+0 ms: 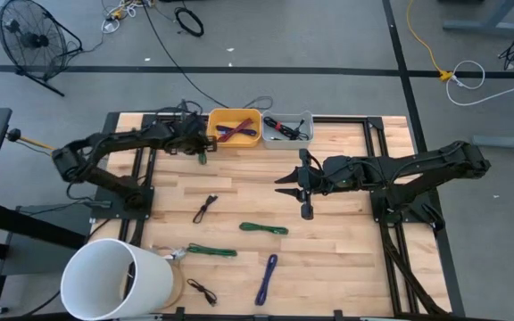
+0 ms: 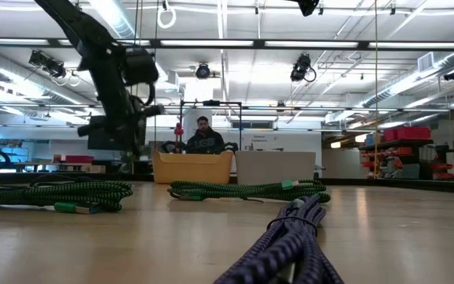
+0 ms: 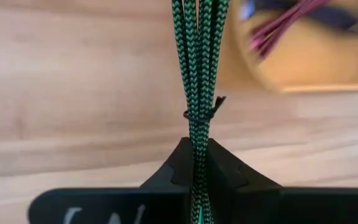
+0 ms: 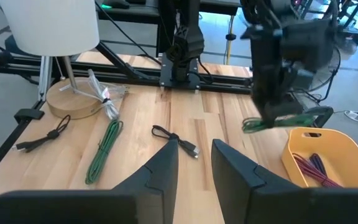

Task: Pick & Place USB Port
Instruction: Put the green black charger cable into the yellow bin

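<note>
My left gripper [image 1: 200, 147] hovers beside the yellow bin [image 1: 233, 127] at the table's far edge, shut on a green braided cable bundle [image 3: 197, 74]; the right wrist view shows that cable [image 4: 278, 121] lifted next to the yellow bin [image 4: 325, 155]. Purple and red cables lie in the yellow bin. My right gripper [image 1: 284, 185] is open at mid-table, empty, its fingers [image 4: 166, 168] pointing toward the table's left. On the wood lie a green cable [image 1: 263, 229], another green cable [image 1: 211, 251], a purple cable [image 1: 267, 279] and two black cables [image 1: 205, 208], [image 1: 202, 292]. My left gripper pinches the green bundle between its two fingers [image 3: 229, 171], just behind the thin tie [image 3: 199, 115] that binds it. The fingers come from above, pointing down, across the cable. The bundle is lifted clear of the table and sticks out about level on both sides [image 4: 253, 124].
A grey bin [image 1: 288, 129] with black and red cables stands right of the yellow bin. A white lamp [image 1: 119, 278] on a wooden base occupies the near-left corner. A person [image 2: 203, 138] sits beyond the far edge. Bare wood lies between my right gripper and the bins.
</note>
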Available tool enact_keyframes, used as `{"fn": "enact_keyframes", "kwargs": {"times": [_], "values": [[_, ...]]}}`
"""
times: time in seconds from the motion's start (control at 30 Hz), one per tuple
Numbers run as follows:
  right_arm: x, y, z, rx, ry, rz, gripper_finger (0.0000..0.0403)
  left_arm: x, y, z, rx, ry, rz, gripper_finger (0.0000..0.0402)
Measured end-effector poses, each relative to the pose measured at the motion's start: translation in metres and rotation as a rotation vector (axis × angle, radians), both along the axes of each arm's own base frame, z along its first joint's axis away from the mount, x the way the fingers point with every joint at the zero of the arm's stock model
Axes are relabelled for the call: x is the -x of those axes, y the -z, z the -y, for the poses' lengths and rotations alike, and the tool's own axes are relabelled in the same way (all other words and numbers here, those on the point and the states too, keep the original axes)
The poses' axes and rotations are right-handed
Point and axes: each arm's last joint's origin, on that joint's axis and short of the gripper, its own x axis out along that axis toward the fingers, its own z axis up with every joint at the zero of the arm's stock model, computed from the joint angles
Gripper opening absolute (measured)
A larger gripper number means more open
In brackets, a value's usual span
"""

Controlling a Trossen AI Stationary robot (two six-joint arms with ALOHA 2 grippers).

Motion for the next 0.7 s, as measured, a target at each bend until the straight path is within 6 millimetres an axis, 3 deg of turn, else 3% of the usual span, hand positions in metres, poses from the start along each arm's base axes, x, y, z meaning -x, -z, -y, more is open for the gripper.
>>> {"fn": "enact_keyframes", "kwargs": {"times": [0.13, 0.33, 0.7], "values": [[0.0, 0.0, 0.0, 0.0, 0.0, -0.001, 0.0098, 0.005, -0.022, 0.007, -0.104, 0.002, 0.043, 0.002], [0.0, 0.0, 0.0, -0.001, 0.001, 0.003, 0.0098, 0.003, -0.051, 0.011, -0.381, 0.178, 0.062, 0.002], [0.0, -0.001, 0.0, -0.038, 0.014, 0.007, 0.0098, -0.011, -0.07, 0.002, -0.768, 0.502, -0.047, 0.0019]]}}
